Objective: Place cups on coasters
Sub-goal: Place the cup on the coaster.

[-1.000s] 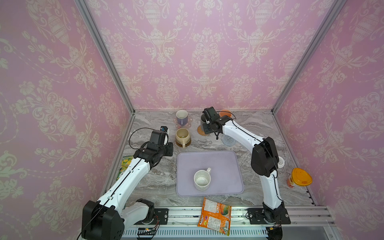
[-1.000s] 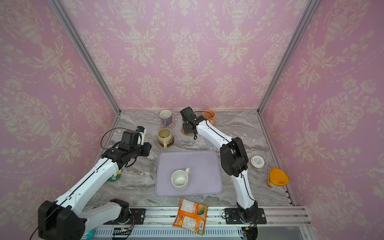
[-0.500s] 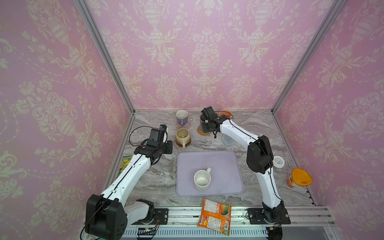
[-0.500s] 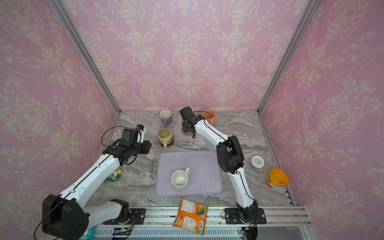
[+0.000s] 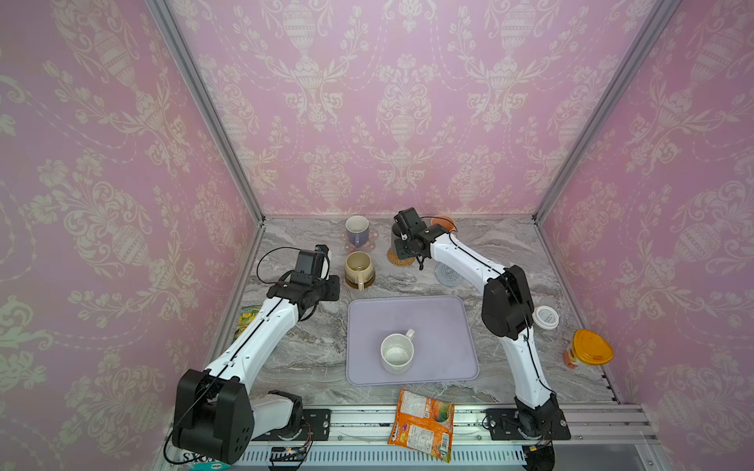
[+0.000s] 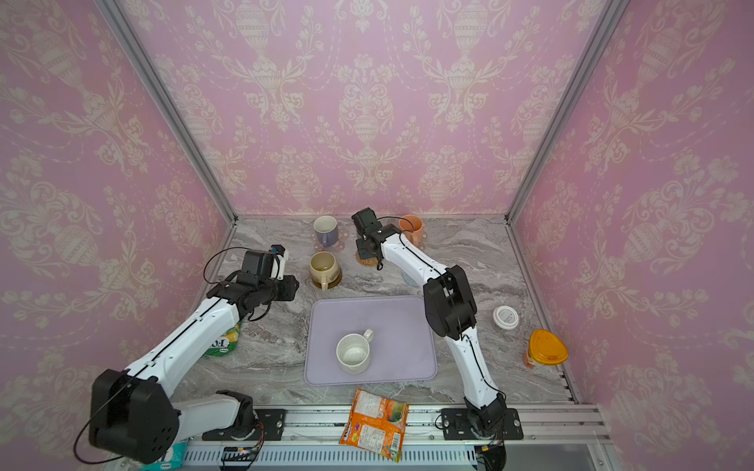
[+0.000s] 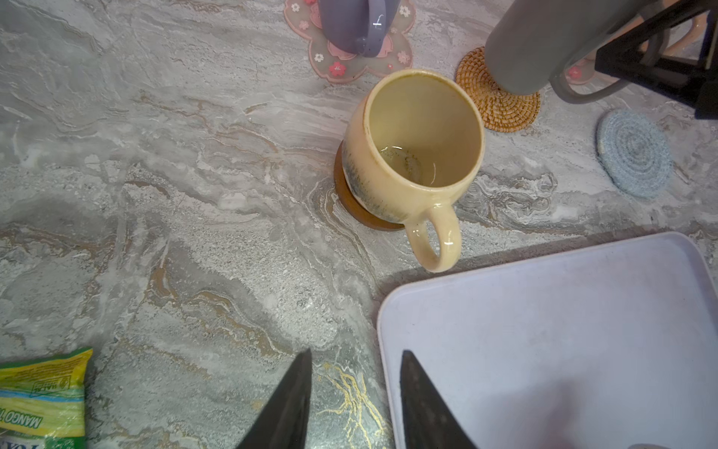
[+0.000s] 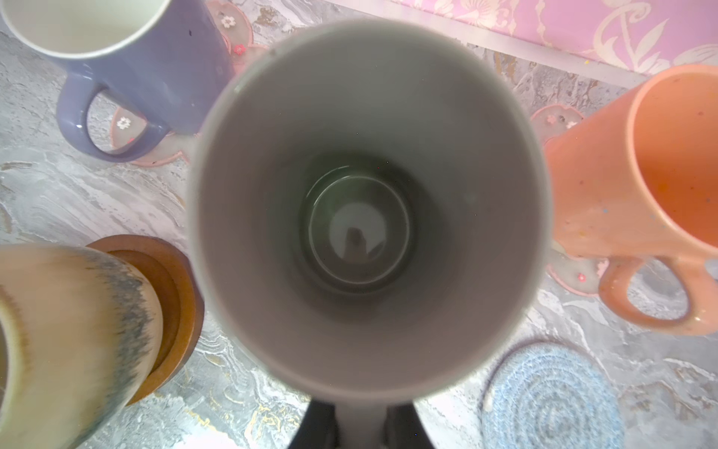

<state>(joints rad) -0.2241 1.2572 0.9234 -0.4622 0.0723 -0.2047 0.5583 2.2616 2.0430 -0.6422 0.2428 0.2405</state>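
My right gripper is shut on the handle of the dark grey cup, which it holds over the rattan coaster; I cannot tell whether they touch. The lavender cup and the peach cup stand on pink flower coasters. On the brown wooden coaster sits the beige cup. The grey-blue coaster is bare. A speckled white cup stands on the lavender tray. My left gripper is open and holds nothing, above the tray's corner.
An orange snack packet lies at the front edge. A green packet lies under my left arm. On the right are a small white lid and an orange-lidded jar. Walls close in the back and sides.
My right arm's elbow has swung a little to the left, and the grey cup has barely shifted. My left arm's elbow has shifted slightly to the right.
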